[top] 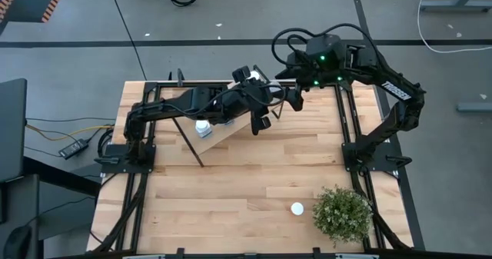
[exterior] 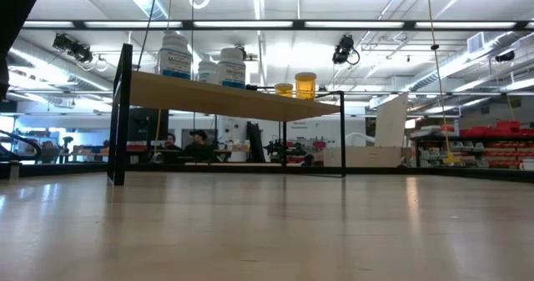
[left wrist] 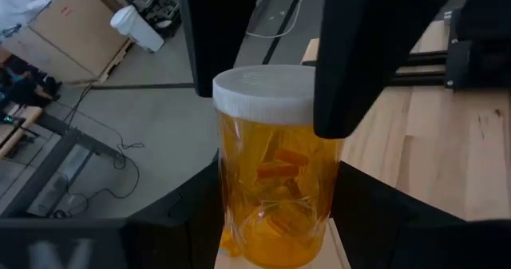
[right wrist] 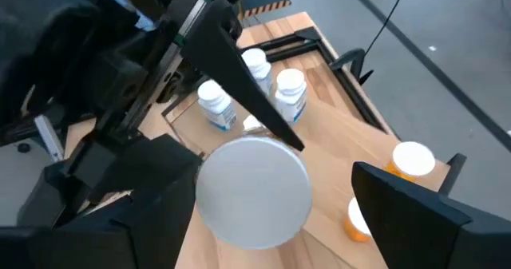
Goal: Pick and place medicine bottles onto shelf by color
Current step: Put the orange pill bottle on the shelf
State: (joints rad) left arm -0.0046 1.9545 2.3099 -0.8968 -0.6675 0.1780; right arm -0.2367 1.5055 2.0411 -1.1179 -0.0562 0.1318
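An orange medicine bottle (left wrist: 275, 189) with a white cap (right wrist: 251, 191) is held up in the air, upright. My left gripper (left wrist: 279, 197) is shut on its lower body. My right gripper (right wrist: 275, 177) is open. Its fingers (left wrist: 339, 93) point down on either side of the cap, and wood shows between the cap and one finger. In the high view both grippers (top: 273, 105) (top: 292, 97) meet over the shelf's far end. The shelf (exterior: 225, 97) carries three white bottles (right wrist: 215, 105) and two orange ones (right wrist: 411, 161). My left gripper pinches the orange bottle's lower body (left wrist: 231, 213) between its two fingers, which come at it about level. The bottle stands upright in the hold, cap up, lifted clear of the shelf.
One bottle, of which only the white cap shows (top: 297, 208), stands on the table near the front right, beside the green potted plant (top: 342, 213). The arms cover most of the shelf (top: 227, 128). Black frame rails (top: 350, 128) run along both sides of the table.
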